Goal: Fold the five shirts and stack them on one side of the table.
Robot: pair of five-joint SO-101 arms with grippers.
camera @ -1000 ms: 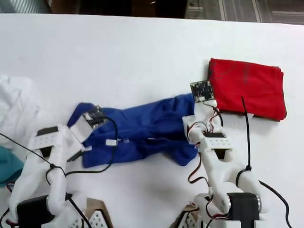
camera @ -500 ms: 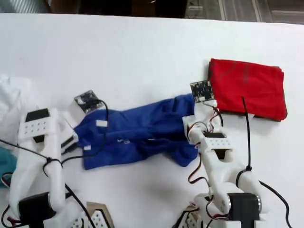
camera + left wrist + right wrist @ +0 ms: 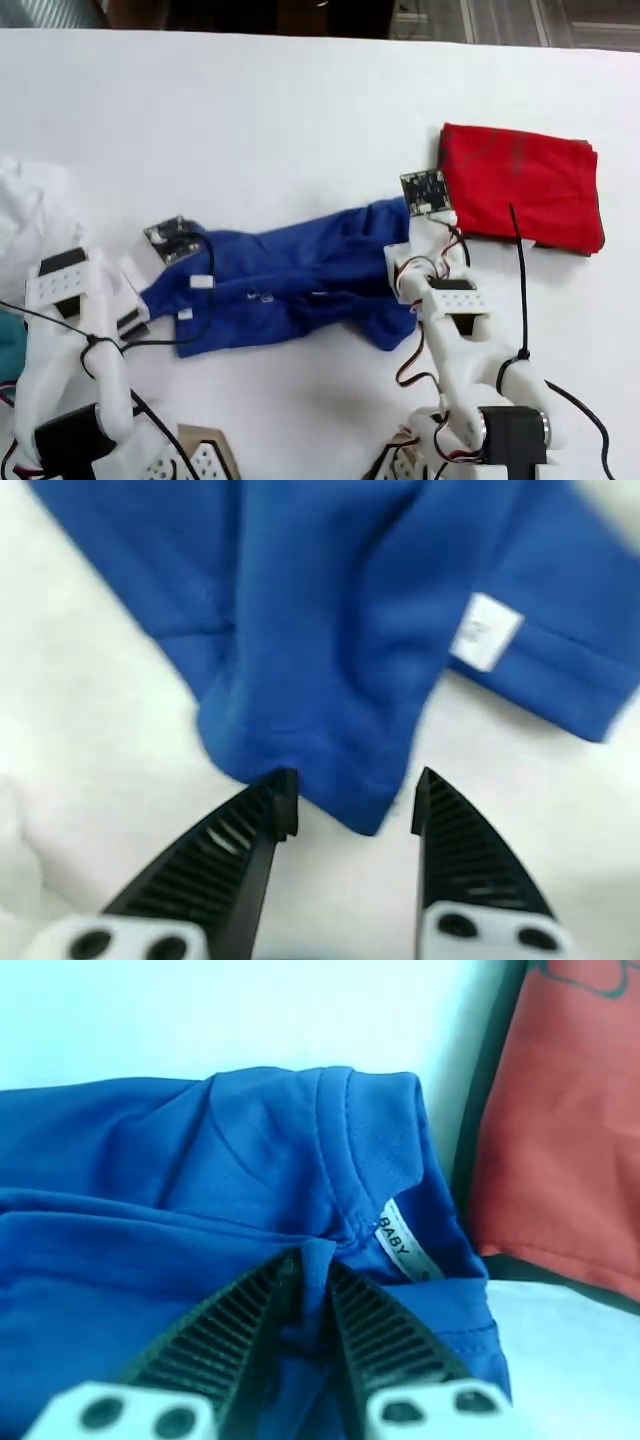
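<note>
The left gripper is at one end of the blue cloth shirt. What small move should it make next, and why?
Probably ease the left gripper slightly forward and close it on the blue cloth shirt. Its jaws stand open with the shirt's end just between the tips, while the right gripper is shut on fabric near the collar, so both ends would then be held.

Left gripper (image 3: 355,785) holds its fingers spread; right gripper (image 3: 315,1265) fingers are pinched together.
</note>
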